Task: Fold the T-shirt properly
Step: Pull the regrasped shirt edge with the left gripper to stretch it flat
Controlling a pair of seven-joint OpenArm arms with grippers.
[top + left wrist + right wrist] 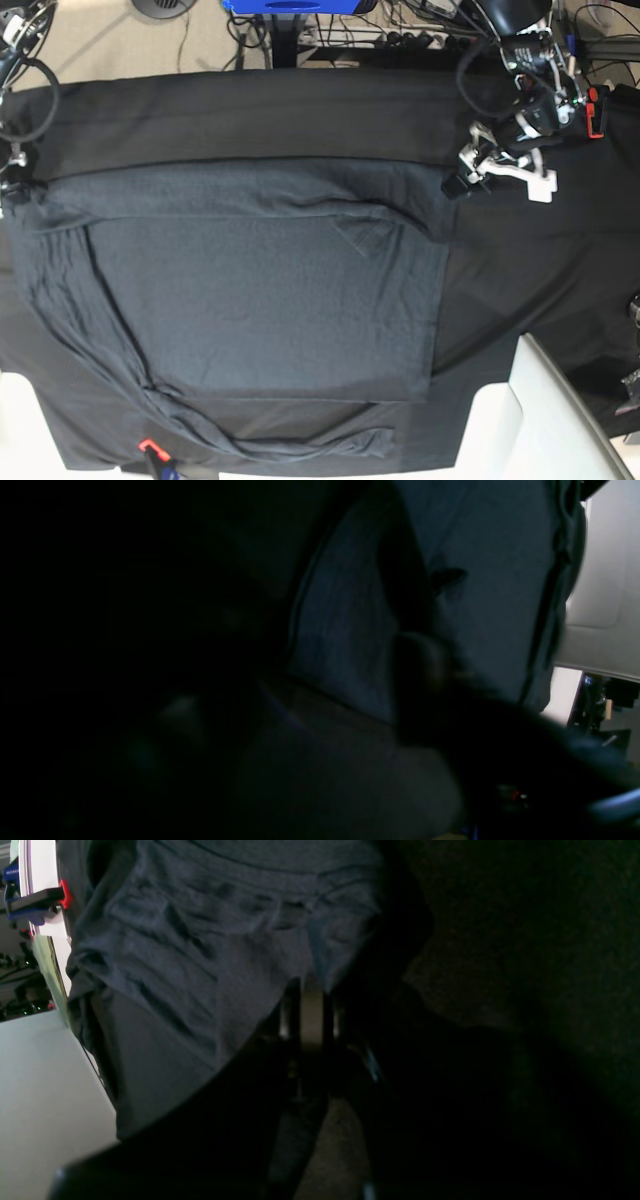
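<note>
Slate-grey T-shirt (250,290) flat between both arms' jaws.

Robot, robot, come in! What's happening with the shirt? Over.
Right gripper shut on T-shirt edge. Left gripper at its other corner, jaws unclear. T-shirt spread on black cloth, partly folded. Nothing on top of it.

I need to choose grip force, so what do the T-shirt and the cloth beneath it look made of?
T-shirt: seemingly a thin, soft knit, matte slate-grey; it gathers in fine, limp wrinkles along its edges. Black tablecloth: a matte woven-looking fabric, lying flatter with few creases; its exact fibre cannot be told.
</note>
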